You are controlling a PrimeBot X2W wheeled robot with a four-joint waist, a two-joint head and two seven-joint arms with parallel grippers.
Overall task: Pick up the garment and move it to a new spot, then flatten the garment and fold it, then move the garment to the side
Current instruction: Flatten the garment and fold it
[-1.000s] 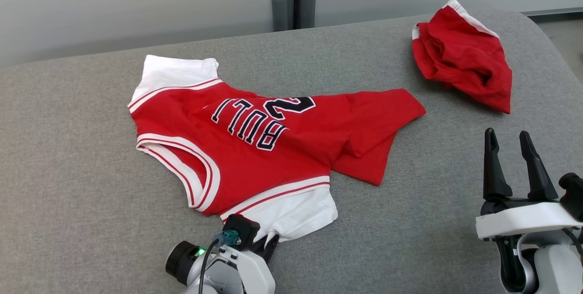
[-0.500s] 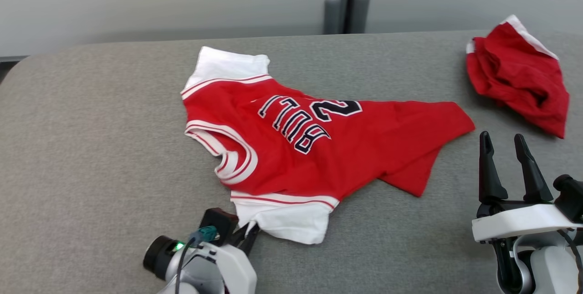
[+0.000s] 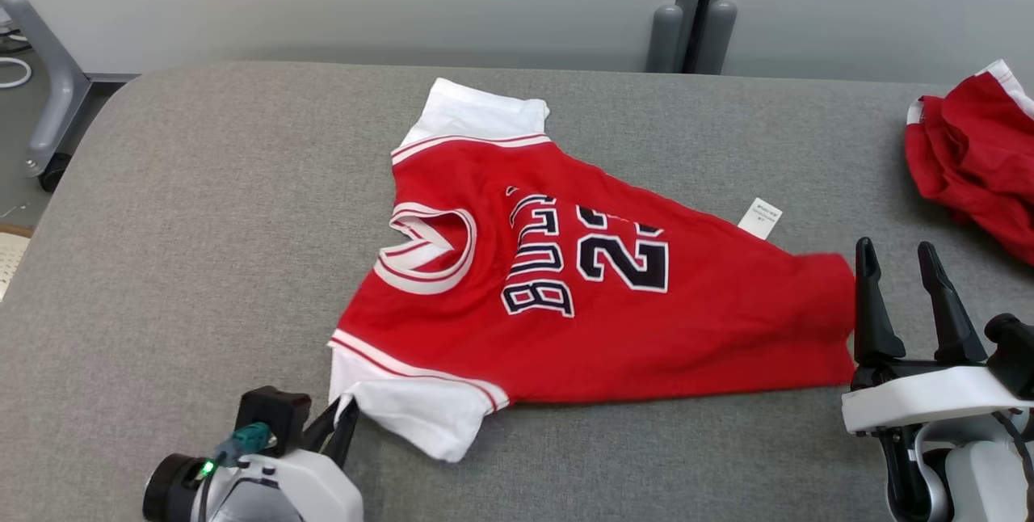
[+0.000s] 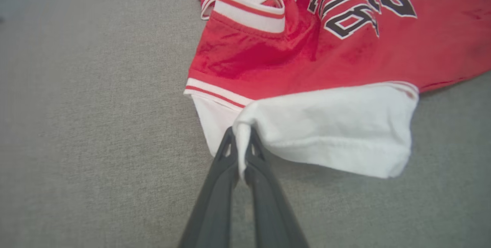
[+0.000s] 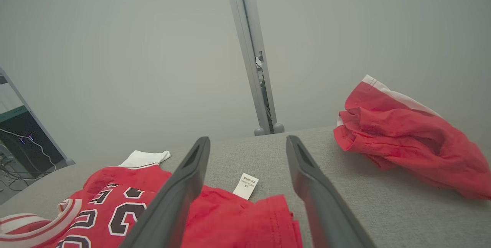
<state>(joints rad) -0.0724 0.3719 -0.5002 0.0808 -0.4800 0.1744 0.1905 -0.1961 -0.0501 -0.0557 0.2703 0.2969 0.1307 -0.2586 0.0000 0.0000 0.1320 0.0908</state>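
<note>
A red jersey, the garment, lies spread face up across the middle of the grey padded table. Its neckline points toward the table's left edge and its hem toward the right edge. Dark lettering and a number show on the chest. The body lies fairly flat, with soft wrinkles near the hem.

The left gripper sits by the table's near edge, left of the middle. Its two dark fingers are pressed together on the edge of the garment's nearer white sleeve. In the left wrist view the white cloth is pinched between the fingertips of that gripper, and the sleeve bunches to the right of them.

The other white sleeve lies toward the table's far edge. A small white label sticks out from the far side of the garment, near the hem.

The right gripper stands by the hem, toward the near right corner. Its fingers are spread wide with nothing between them. In the right wrist view the hem lies under the left finger; the finger does not touch the cloth.

A crumpled red cloth with white trim lies apart at the table's far right. A grey post stands behind the far edge.
</note>
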